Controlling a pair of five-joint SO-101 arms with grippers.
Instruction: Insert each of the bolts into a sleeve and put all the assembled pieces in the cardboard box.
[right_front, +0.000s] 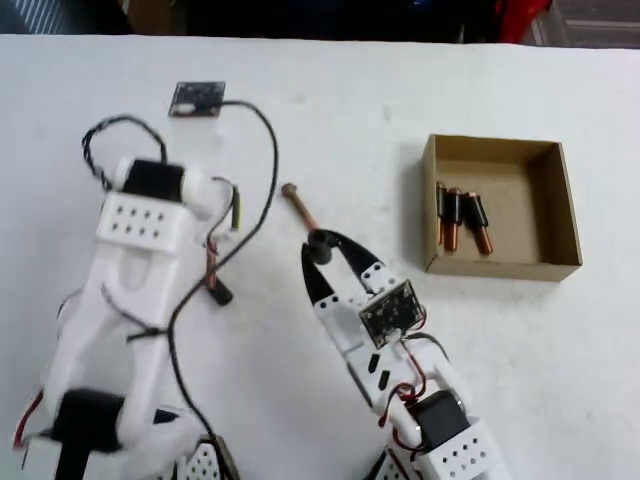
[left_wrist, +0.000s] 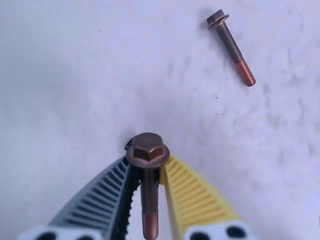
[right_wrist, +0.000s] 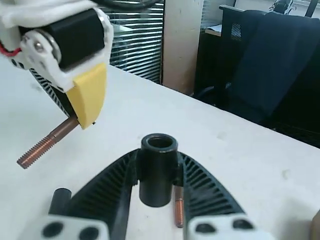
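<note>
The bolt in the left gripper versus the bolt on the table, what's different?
The held bolt is clamped in the left gripper, off the table; the loose bolt lies flat on it, untouched. Fingers hide part of the held bolt; the loose bolt shows whole. Both are copper-coloured with flanged hex heads.

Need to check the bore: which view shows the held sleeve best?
The right wrist view: the sleeve stands upright in the right pincer, open bore visible. The high view shows the sleeve small and dark.

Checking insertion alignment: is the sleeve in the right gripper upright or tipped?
Upright: the sleeve stands vertical in the right gripper, open bore facing up.
</note>
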